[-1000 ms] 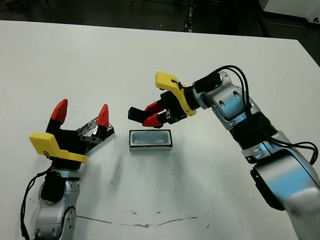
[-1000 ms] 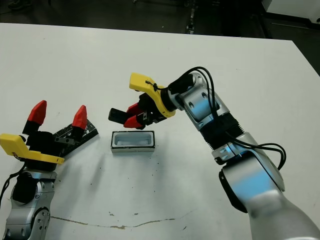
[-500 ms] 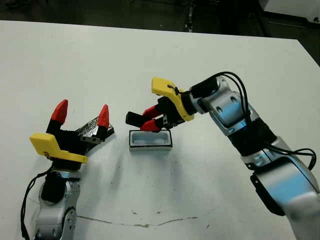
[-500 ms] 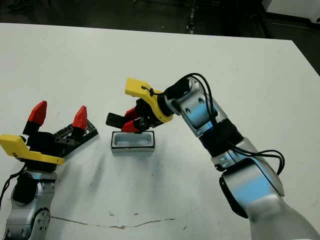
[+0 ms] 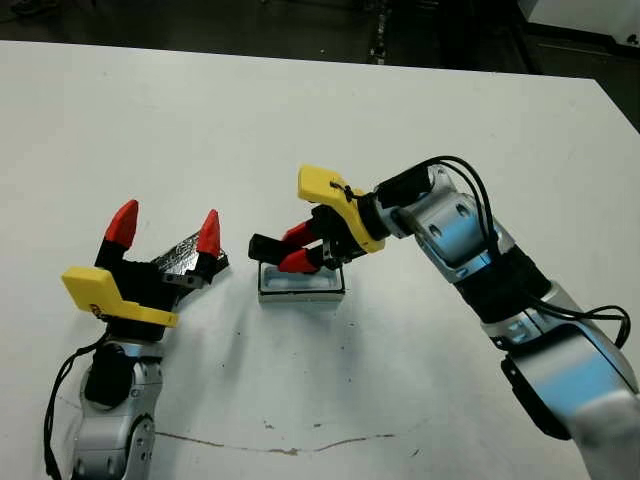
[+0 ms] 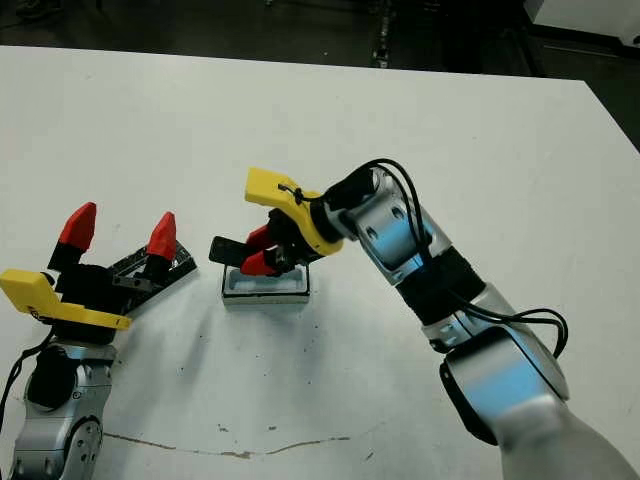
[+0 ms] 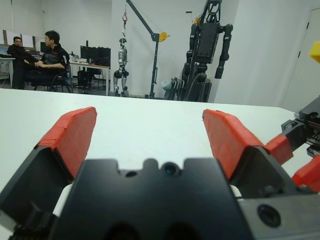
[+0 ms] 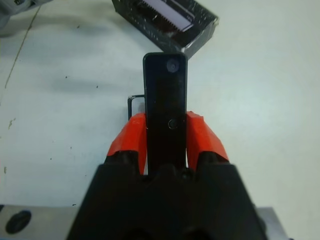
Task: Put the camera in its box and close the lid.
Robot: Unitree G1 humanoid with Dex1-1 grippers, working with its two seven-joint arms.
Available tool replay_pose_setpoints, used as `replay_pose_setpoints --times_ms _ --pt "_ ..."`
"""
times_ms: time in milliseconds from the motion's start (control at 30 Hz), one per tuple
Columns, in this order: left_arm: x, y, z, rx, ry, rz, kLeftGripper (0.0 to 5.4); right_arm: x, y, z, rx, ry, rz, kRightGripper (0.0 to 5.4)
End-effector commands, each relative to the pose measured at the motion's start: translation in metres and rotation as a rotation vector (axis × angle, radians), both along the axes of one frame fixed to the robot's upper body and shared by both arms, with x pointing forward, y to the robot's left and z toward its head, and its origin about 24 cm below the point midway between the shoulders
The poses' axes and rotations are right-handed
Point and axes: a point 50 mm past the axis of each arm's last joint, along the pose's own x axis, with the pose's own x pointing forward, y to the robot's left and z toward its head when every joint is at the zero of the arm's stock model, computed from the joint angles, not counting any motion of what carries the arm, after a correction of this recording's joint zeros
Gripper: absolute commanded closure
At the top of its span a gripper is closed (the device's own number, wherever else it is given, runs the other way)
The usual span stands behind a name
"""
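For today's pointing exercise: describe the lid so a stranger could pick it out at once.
On the white table, find the robot's left gripper at the near left, fingers spread. The lid lies flat on the table just behind them: a black plate speckled with silver, unlike the white-lined box beside it.

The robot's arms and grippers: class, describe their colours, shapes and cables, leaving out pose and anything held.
Each gripper, the left gripper and the right gripper, has two red-tipped fingers on a black body with a yellow bracket. The arms are silver-grey with black joint sections, and black cables loop along both.
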Motion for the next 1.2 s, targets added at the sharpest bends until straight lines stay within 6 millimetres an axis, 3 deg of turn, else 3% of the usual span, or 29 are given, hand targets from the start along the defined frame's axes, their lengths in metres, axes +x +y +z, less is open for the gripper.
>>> replay_pose_setpoints --times_ms 33,267,600,1200 --pt "-0.002 0.001 -0.004 0.009 0.013 0.012 0.0 -0.001 -0.005 -0.009 -0.065 0.021 -0.042 3.74" --pt "-0.002 0.0 -0.004 0.008 0.012 0.012 0.0 -0.003 -0.006 -0.016 -0.097 0.048 -0.059 3.74" --pt "-0.002 -0.001 -0.003 -0.006 0.01 0.006 0.0 -0.004 -0.011 -0.026 -0.134 -0.042 -0.016 3.74" --pt "-0.003 -0.001 -0.004 0.001 0.009 0.011 0.0 0.006 -0.035 -0.024 -0.168 -0.054 -0.044 3.74"
